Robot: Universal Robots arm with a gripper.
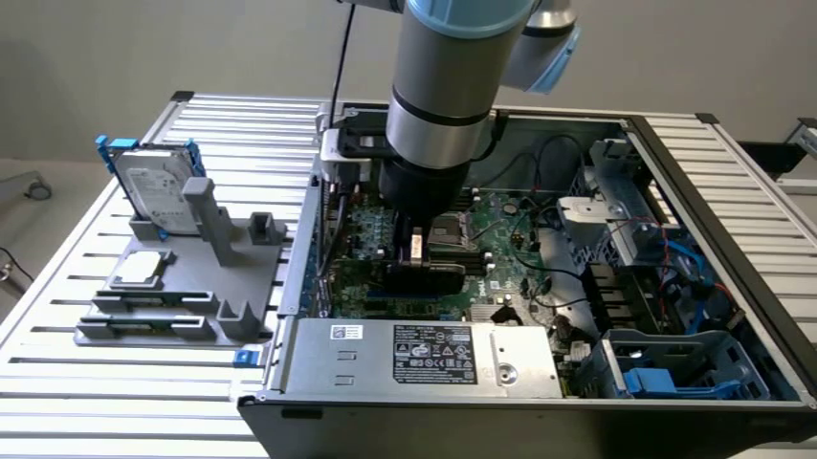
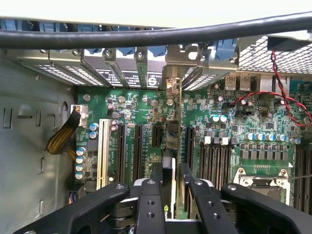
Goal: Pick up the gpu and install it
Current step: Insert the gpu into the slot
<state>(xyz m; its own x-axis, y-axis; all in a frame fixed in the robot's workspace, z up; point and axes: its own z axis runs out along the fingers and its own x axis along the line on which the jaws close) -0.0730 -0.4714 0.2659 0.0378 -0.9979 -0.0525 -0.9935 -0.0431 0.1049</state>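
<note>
One gripper [image 2: 170, 191], clenched on the gpu [image 2: 172, 136], holds it edge-on at the motherboard [image 2: 234, 112] slots; any tilt could jam its connector.

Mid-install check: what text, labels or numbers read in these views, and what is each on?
Nothing reads clearly.
power supply label: print too small.
hard drive label: too small.
motherboard lettering: blurred.
slot bracket sticker: round mark, unreadable.
gpu: no legible marking.
</note>
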